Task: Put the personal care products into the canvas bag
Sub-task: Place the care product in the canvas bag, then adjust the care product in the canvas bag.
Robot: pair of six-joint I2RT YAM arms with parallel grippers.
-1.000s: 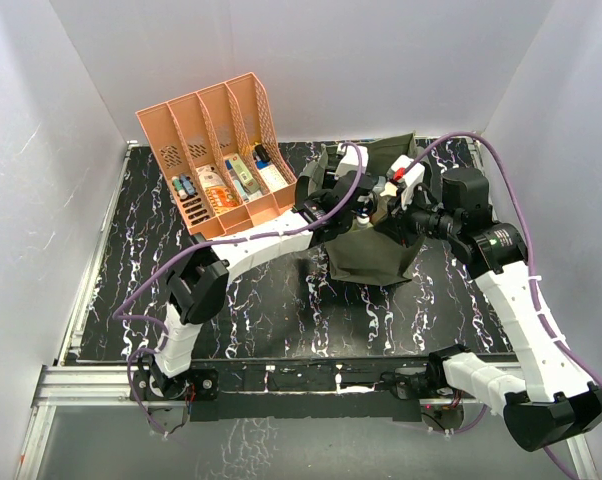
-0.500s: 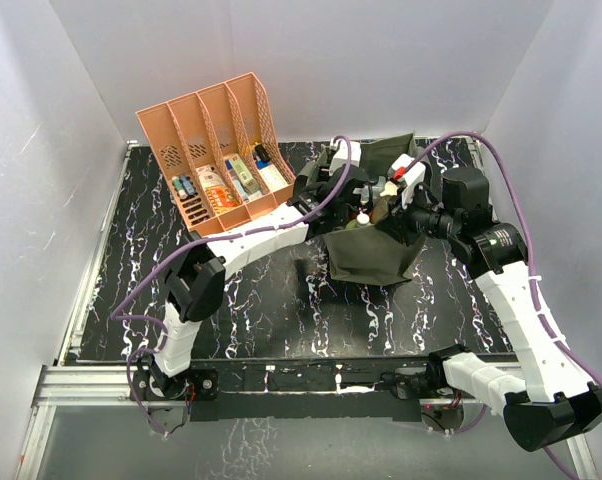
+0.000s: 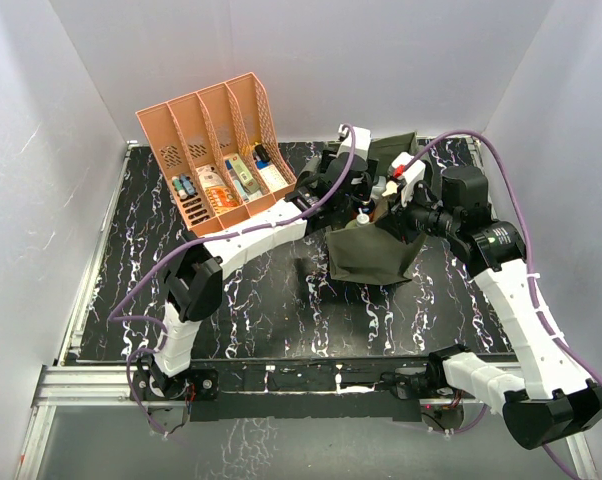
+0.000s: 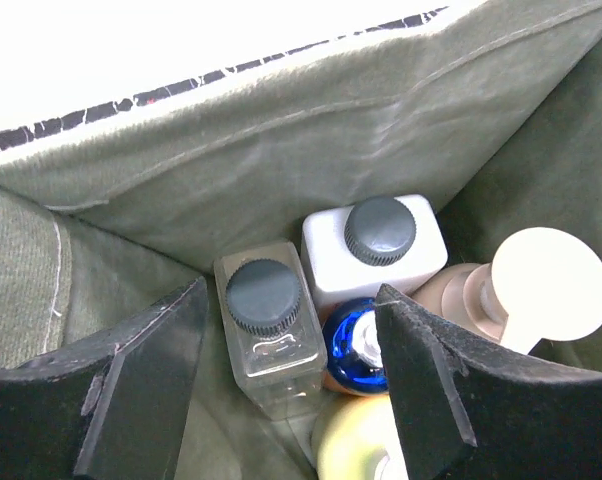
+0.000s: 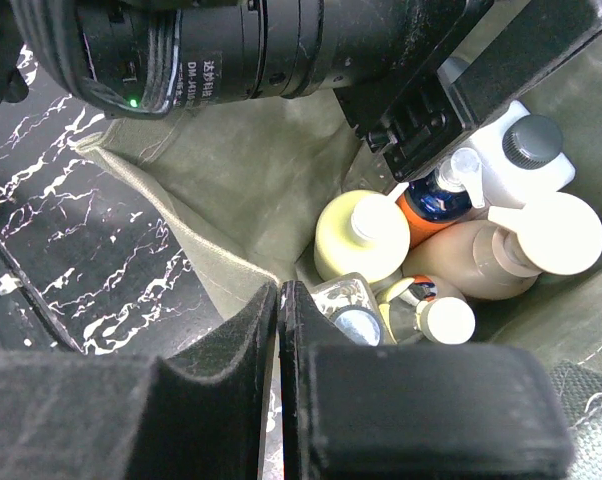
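Observation:
The olive canvas bag (image 3: 373, 258) stands open at centre right. My left gripper (image 4: 291, 300) is open just above its mouth and holds nothing. Below it stand a clear bottle with a dark cap (image 4: 268, 335), a white bottle (image 4: 421, 250), the blue-topped orange pump (image 4: 353, 350), the tan pump (image 4: 526, 280) and the yellow bottle (image 4: 361, 445). My right gripper (image 5: 281, 292) is shut on the bag's near rim (image 5: 196, 235). Its view shows the yellow bottle (image 5: 361, 235), the orange pump (image 5: 429, 205), the tan pump (image 5: 501, 255) and a small clear round bottle (image 5: 356, 320) inside.
The salmon slotted rack (image 3: 216, 150) stands at the back left with small boxes and tubes in its slots. The black marbled table (image 3: 261, 290) has white walls on three sides. The two wrists (image 3: 381, 185) are close together over the bag.
My left gripper has drawn up and toward the back of the bag's mouth. The right arm and the bag have stayed put.

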